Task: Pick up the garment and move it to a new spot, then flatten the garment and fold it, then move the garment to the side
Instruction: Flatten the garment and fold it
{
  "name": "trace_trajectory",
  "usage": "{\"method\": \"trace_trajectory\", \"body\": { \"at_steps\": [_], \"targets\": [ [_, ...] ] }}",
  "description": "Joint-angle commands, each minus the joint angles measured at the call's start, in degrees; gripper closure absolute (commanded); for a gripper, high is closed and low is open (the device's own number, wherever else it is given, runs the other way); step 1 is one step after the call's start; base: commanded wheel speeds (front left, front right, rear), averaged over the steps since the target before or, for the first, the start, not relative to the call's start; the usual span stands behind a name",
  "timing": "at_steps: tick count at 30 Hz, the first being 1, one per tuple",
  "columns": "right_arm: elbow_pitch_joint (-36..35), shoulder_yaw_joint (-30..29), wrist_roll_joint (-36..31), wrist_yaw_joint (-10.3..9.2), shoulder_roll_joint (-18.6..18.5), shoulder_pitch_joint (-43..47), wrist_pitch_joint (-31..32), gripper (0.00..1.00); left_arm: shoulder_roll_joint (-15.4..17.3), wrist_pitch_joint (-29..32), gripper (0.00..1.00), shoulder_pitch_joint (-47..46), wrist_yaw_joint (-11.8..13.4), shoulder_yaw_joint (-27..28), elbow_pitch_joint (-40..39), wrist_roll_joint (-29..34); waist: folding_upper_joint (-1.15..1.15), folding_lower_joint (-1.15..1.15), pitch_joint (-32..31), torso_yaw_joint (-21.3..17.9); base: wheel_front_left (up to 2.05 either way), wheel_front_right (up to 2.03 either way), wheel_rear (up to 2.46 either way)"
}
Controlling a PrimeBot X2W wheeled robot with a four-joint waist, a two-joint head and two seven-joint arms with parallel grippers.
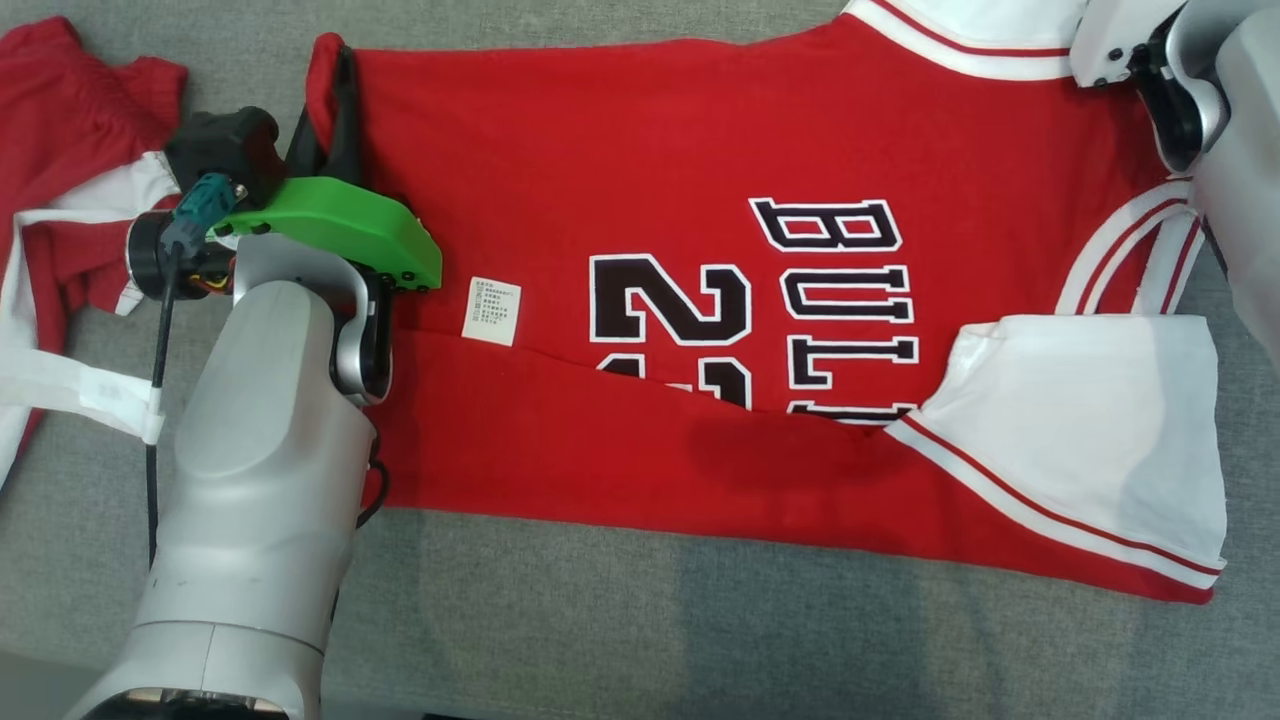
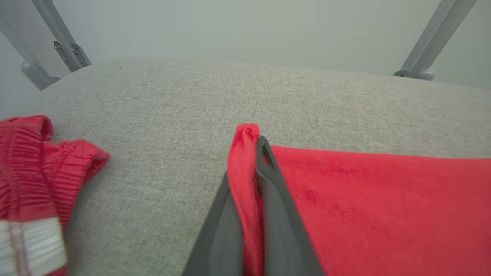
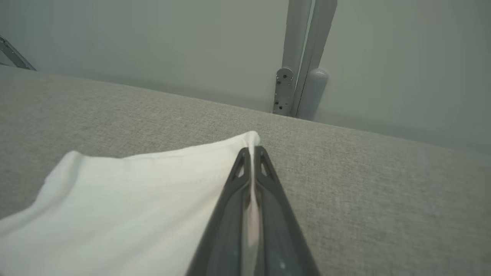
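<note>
left end effector point(image 2: 256, 153), right end effector point(image 3: 252, 154) grip garment point(image 1: 620, 140)

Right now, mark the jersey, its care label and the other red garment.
jersey point(image 1: 620, 130): head view, plain red cloth clear of the lettering.
care label point(image 1: 492, 311): head view, middle of the white tag.
other red garment point(image 1: 70, 110): head view, red upper part.

jersey point(image 1: 650, 130) | letters BUL, digit 2 | care label point(image 1: 491, 311) print unreadable

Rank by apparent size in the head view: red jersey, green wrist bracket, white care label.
1. red jersey
2. green wrist bracket
3. white care label
The bracket is nearer the camera, so that gap may be inflated.
</note>
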Motion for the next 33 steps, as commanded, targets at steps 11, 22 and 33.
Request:
{"method": "trace_trajectory", "body": {
  "at_steps": [11,22,33],
  "targets": [
    [-7.1,-5.1,0.3,-0.11,-1.7,1.4,-3.7,1.00,1.1,0.0,1.00,3.4,-0.9,5.8,-4.3,4.5,0.00,-0.01,-3.4,-5.1,0.00,0.00,0.00],
    [-25.0,-8.9,1.3,-0.10,-0.6,18.0,-3.7,1.00,1.8,0.0,1.00,10.9,-2.5,11.1,-4.5,6.8,0.00,-0.01,-8.8,-10.0,0.00,0.00,0.00],
    [-38.5,-8.4,5.1,-0.09,1.1,36.7,-3.7,1.00,1.8,0.0,1.00,19.2,-4.1,15.6,-3.8,8.9,0.00,-0.01,-15.0,-13.6,0.00,0.00,0.00]
  ]
}}
